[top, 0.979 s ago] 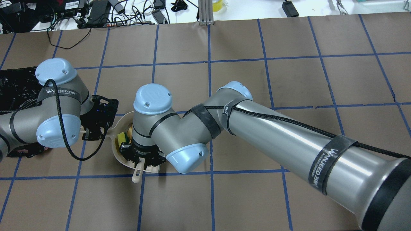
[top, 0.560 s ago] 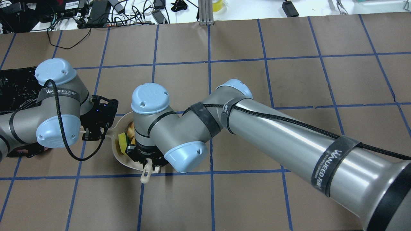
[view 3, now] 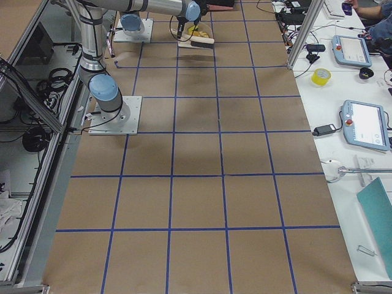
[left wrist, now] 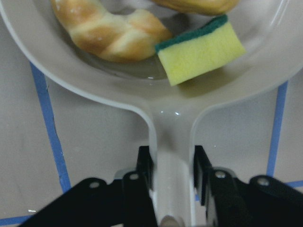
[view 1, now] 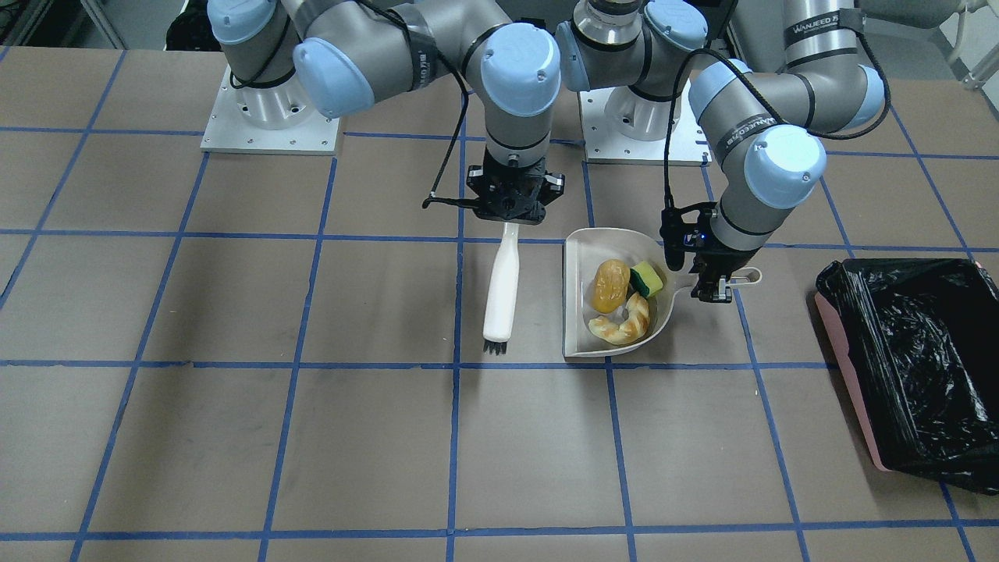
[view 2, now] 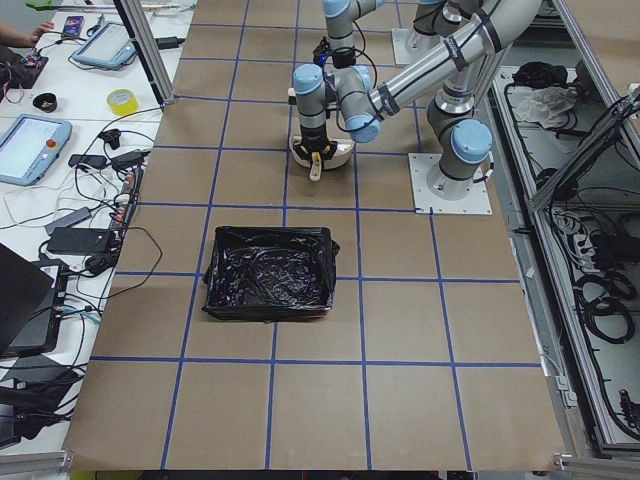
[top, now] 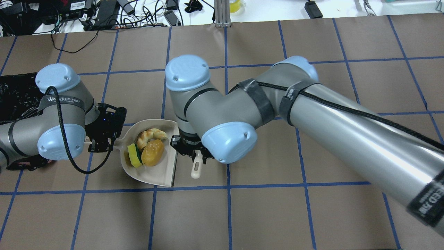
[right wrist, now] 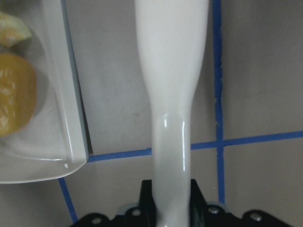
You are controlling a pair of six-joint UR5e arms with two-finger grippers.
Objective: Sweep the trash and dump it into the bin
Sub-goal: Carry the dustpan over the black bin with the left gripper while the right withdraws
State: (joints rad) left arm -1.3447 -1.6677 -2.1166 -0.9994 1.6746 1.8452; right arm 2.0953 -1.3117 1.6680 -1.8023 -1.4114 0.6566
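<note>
The cream-white dustpan (view 1: 576, 328) sits on the table and holds all the trash: the golden-brown lump (view 1: 611, 285), the croissant piece (view 1: 624, 324) and the yellow sponge with green backing (view 1: 646, 279). My left gripper (view 1: 714, 290) is shut on the dustpan's handle (left wrist: 173, 175). My right gripper (view 1: 511, 218) is shut on the cream brush (view 1: 501, 289), which stands beside the pan's open edge with its bristles pointing away from the robot. The pink bin with the black bag (view 1: 913, 359) stands apart, beyond my left arm, and also shows in the overhead view (top: 17, 97).
Cables and electronics (top: 104, 14) and an aluminium post (top: 222, 14) line the table's far edge. The two arm bases (view 1: 269, 117) stand at the robot's side. Blue tape lines grid the brown table.
My right arm has drawn the brush out of the dustpan, away from the left arm, so the three trash items now show uncovered. The left gripper and the pan have not moved.
</note>
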